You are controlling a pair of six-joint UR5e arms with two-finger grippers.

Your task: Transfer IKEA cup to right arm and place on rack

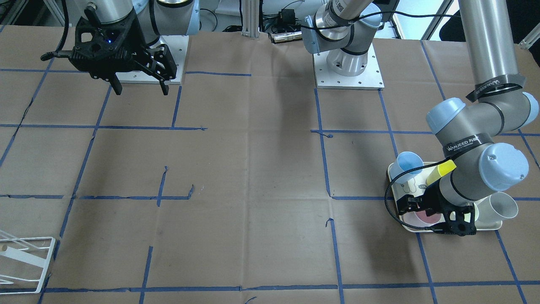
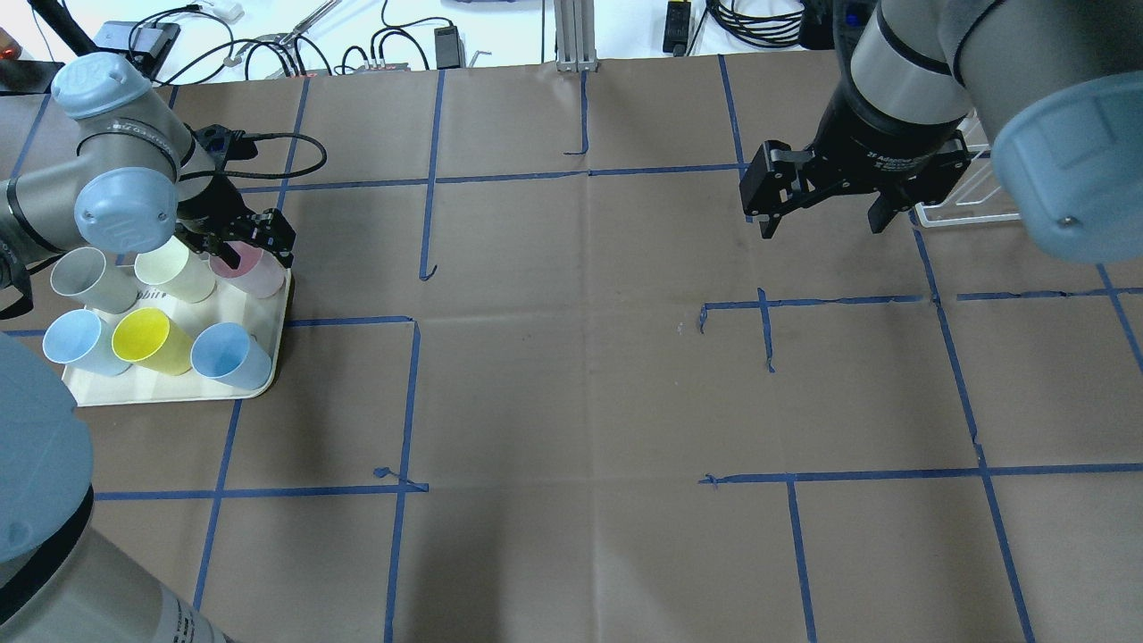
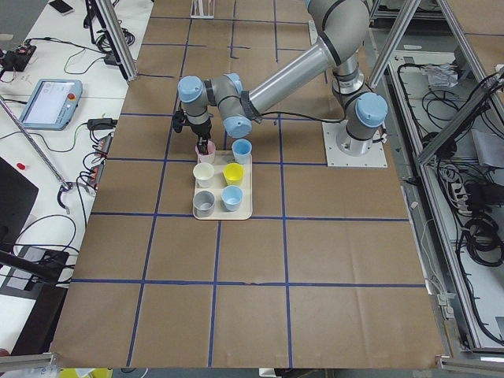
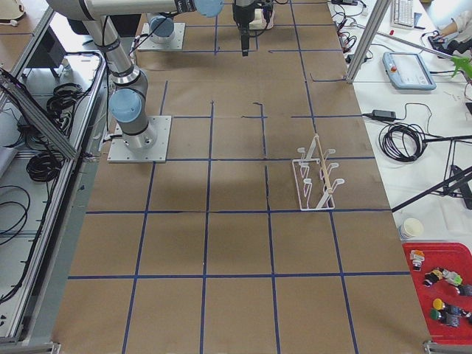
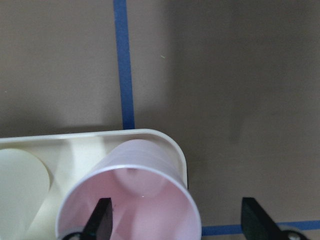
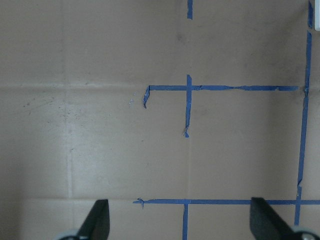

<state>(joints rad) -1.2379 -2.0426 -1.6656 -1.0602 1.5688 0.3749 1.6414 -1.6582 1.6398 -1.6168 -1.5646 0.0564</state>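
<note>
Several IKEA cups stand on a cream tray (image 2: 170,390) at the robot's left. My left gripper (image 2: 241,246) is open and low over the pink cup (image 2: 257,271) at the tray's far corner. In the left wrist view one fingertip (image 5: 102,218) is inside the pink cup (image 5: 150,172) and the other is outside its rim, with a gap. My right gripper (image 2: 821,221) is open and empty, hanging above bare table. The white wire rack (image 1: 25,264) stands on the robot's far right. It is partly behind the right arm in the overhead view (image 2: 978,192).
On the tray also stand a cream cup (image 2: 179,272), a grey cup (image 2: 85,281), a yellow cup (image 2: 147,339) and two blue cups (image 2: 232,354). Blue tape lines cross the brown table cover. Cables and boxes lie beyond the table's far edge (image 2: 268,36).
</note>
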